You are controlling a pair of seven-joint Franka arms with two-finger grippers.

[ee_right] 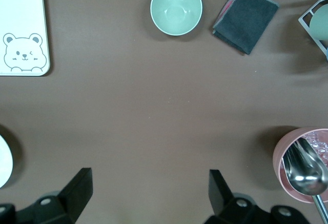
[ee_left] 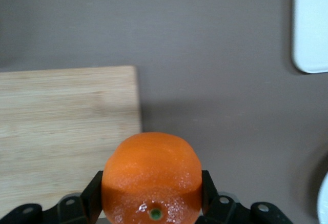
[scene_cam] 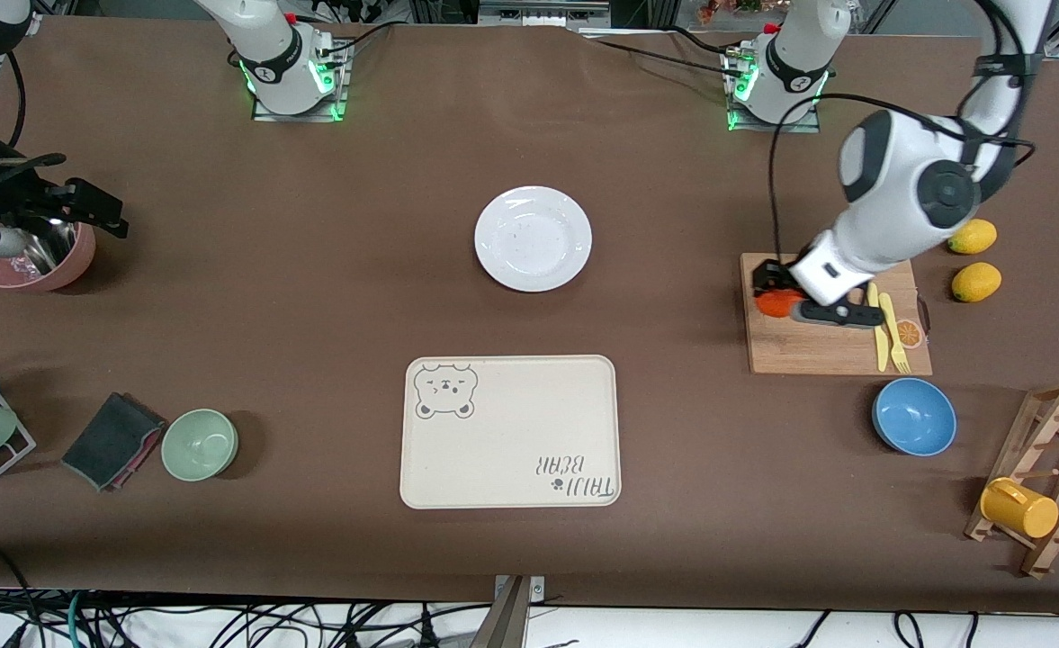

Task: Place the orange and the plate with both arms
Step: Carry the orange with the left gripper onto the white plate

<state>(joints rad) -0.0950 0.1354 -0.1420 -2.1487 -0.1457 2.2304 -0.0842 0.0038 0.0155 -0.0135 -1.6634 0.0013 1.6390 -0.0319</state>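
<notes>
Two jobs remain, grasp step underway: your left gripper (scene_cam: 776, 292) is clamped on the small round orange-red orange (ee_left: 151, 178) at the wooden cutting board (scene_cam: 817, 351) edge. Carry it to the plate next. Right gripper (ee_right: 148, 188), fingers apart, waits by pink bowl (scene_cam: 34, 261); white round plate (scene_cam: 533, 238) sits untouched toward right arm's end from board.

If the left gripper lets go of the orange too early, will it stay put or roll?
Probably roll: the orange is round and smooth, with nothing flat to settle on. The left gripper has a finger on each side of it, over the wooden cutting board, so the hold looks secure. The white plate is shallow, so release low and centred.
</notes>
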